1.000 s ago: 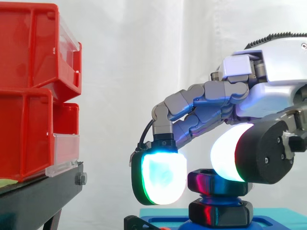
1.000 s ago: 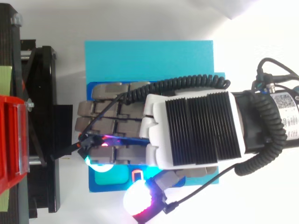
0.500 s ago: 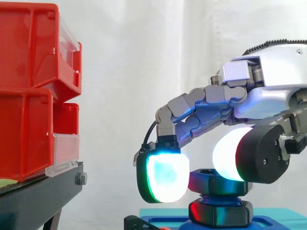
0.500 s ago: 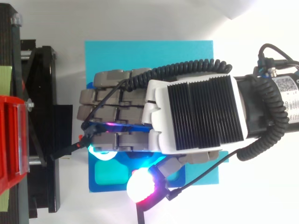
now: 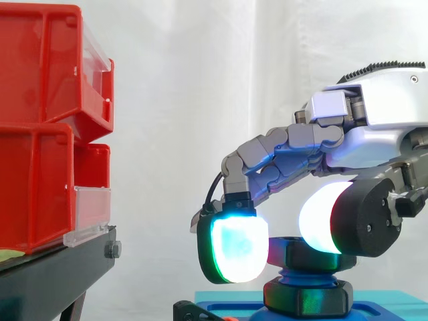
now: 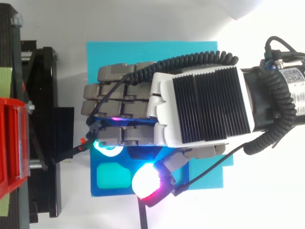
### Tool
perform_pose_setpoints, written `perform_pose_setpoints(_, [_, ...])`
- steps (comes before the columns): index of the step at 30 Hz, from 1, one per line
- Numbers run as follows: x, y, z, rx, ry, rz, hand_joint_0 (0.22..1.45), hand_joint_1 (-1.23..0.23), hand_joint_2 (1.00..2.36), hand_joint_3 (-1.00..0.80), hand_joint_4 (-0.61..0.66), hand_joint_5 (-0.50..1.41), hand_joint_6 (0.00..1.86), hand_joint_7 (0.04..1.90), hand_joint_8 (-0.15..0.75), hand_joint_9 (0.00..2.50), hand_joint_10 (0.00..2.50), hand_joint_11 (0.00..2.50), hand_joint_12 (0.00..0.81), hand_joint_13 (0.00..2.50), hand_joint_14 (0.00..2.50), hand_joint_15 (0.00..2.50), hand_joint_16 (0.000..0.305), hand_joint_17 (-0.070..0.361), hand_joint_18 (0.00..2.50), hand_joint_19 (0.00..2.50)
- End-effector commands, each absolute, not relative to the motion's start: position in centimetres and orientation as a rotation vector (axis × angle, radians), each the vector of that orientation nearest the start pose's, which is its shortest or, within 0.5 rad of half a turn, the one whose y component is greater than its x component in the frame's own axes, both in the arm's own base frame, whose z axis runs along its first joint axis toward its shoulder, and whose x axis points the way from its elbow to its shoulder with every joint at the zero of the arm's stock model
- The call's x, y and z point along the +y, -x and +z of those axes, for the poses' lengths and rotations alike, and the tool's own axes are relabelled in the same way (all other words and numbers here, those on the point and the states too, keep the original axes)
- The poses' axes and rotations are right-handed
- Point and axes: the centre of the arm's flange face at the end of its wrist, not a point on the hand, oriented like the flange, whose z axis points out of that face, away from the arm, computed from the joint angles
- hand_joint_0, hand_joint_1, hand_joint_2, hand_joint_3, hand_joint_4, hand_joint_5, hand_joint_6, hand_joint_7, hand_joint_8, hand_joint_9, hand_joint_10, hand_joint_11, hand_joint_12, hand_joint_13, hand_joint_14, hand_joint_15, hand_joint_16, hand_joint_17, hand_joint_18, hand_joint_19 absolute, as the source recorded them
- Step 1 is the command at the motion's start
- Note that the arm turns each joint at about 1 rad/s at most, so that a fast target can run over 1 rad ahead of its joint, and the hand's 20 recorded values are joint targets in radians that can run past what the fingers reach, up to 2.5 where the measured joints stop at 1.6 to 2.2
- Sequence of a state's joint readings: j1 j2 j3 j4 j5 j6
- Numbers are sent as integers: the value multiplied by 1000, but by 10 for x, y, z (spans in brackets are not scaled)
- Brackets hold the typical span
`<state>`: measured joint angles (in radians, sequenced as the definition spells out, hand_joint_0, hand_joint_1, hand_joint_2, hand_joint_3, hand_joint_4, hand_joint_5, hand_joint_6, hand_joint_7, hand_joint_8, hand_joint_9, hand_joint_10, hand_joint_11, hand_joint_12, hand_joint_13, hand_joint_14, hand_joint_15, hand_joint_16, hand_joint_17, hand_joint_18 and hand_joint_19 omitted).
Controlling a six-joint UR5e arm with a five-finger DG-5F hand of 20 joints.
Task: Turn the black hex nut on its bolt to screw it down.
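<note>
The black hex nut (image 5: 309, 257) sits on a blue bolt above a second black hex piece (image 5: 307, 298) on the blue base (image 5: 234, 309). My hand (image 5: 374, 134) reaches in from the right and arches over the nut. A curled finger's cyan-white pad (image 5: 234, 249) presses at the nut's left side. The white thumb pad (image 5: 322, 217) hangs in front of the nut. Seen from above, the hand (image 6: 200, 105) covers the nut, with the thumb pad (image 6: 145, 183) glowing white and red at the near edge.
Red bins (image 5: 47, 127) stand stacked on a black stand (image 5: 60, 271) to the left. A cyan sheet (image 6: 152, 52) lies under the blue base plate (image 6: 107, 190), which has a teal inset (image 6: 113, 176). A white curtain hangs behind.
The hand has swung around the nut: from above it moved toward the top edge and the thumb pad shifted right. In the side view the finger pad moved right, closing up to the nut.
</note>
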<state>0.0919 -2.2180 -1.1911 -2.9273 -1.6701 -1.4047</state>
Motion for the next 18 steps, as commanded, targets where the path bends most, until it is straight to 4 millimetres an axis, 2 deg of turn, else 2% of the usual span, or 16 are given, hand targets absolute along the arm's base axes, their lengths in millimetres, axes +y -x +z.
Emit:
perform_pose_setpoints(1, [-63, -736, 293, 1628, 20, 283, 511, -347, 1000, -500, 233, -127, 572, 1078, 270, 434, 2, 114, 349, 441, 0, 46, 51, 115, 356, 144])
perform_pose_setpoints(5, [-70, -735, 293, 1630, 22, 281, 480, -72, 1000, -500, 252, -128, 564, 1095, 284, 433, 1, 130, 366, 430, 0, 53, 55, 123, 336, 166])
perform_pose_setpoints(8, [-77, -734, 294, 1626, 29, 282, 445, 25, 1000, -500, 274, -126, 561, 1082, 305, 441, 2, 118, 390, 430, 0, 60, 59, 132, 339, 164])
perform_pose_setpoints(18, [-101, -729, 294, 1624, 43, 286, 445, 36, 1000, -500, 296, -109, 506, 1163, 306, 435, 2, 117, 390, 425, 0, 54, 58, 131, 326, 169])
